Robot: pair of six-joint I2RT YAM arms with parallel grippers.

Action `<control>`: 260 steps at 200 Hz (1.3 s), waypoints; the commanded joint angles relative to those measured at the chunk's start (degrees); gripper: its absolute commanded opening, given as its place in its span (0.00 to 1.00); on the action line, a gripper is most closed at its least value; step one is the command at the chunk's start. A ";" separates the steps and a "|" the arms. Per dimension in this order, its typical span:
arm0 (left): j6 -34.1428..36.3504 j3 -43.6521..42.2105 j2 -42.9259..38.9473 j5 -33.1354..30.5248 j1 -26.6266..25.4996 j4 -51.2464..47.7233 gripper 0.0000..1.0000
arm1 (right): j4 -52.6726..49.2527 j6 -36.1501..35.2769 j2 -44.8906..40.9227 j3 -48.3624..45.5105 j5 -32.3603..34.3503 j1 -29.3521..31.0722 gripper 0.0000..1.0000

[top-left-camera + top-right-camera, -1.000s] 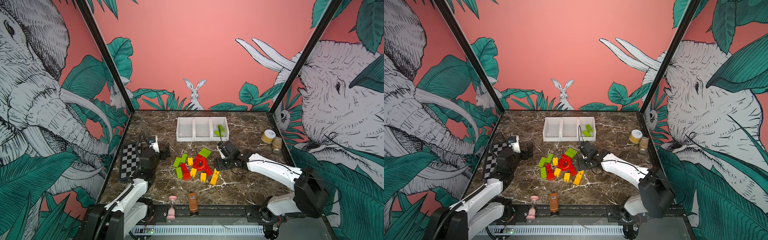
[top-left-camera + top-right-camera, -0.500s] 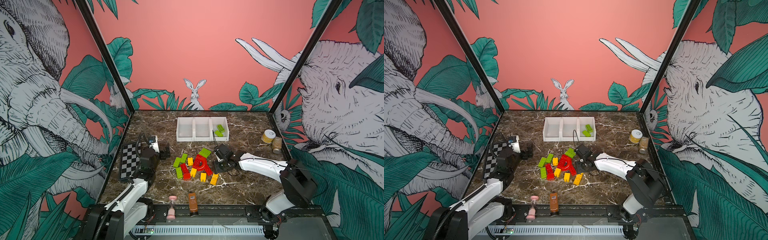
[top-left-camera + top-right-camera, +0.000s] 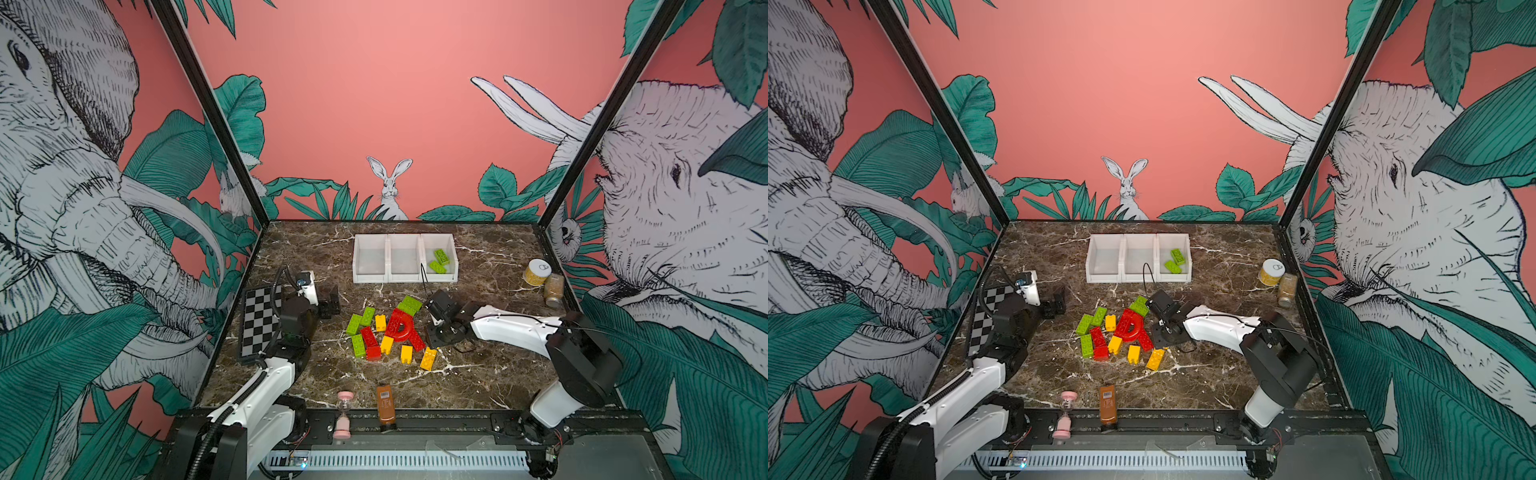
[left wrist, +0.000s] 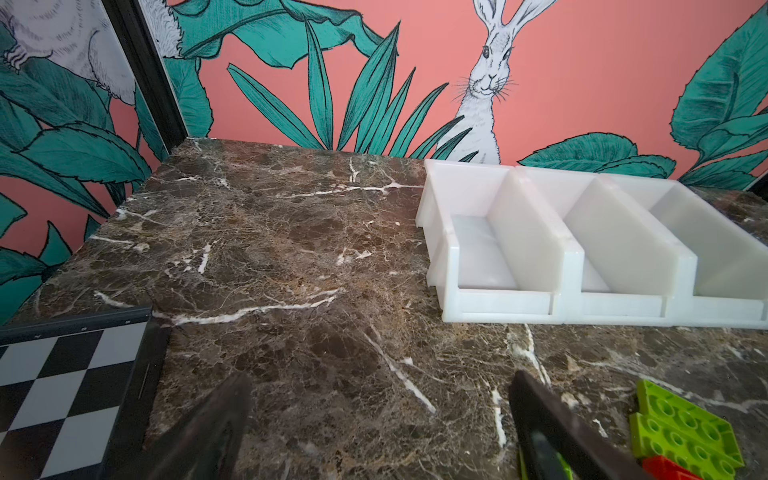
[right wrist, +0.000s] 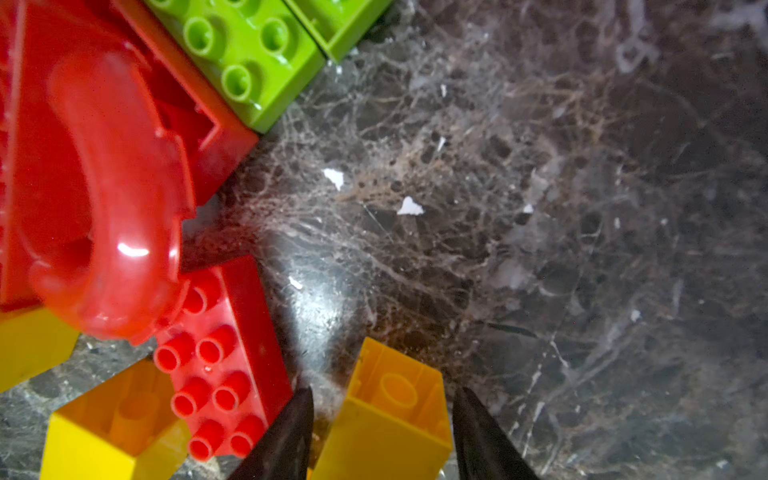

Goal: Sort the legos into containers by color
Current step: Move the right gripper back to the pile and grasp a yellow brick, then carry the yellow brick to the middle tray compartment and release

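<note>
The legos lie in a loose pile mid-table in both top views: a red arch (image 3: 401, 326), lime green bricks (image 3: 360, 322) and yellow bricks (image 3: 386, 344). My right gripper (image 3: 434, 340) (image 5: 384, 392) points down at the pile's right edge. It is open, and a yellow brick (image 5: 386, 419) (image 3: 428, 358) stands between its fingers with a small gap on each side. A red brick (image 5: 224, 361) lies just beside one finger. The three white containers (image 3: 405, 276) (image 4: 511, 299) stand behind; the right one holds two green bricks (image 3: 440, 259). My left gripper (image 3: 332, 305) (image 4: 382, 415) is open over bare marble.
A checkered board (image 3: 259, 322) lies at the left edge beside my left arm. A brown bottle (image 3: 385, 405) and a pink hourglass (image 3: 345, 413) stand at the front edge. A yellow can (image 3: 537, 272) and a spice jar (image 3: 554, 289) sit at the right.
My right arm has moved down onto the pile's right edge, and its jaws have narrowed around the yellow brick. The left arm has stayed still.
</note>
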 commanded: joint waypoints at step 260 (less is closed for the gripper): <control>-0.27 0.02 -0.36 0.87 -0.34 1.21 0.98 | 16.76 -14.98 21.04 38.90 10.66 -4.60 0.27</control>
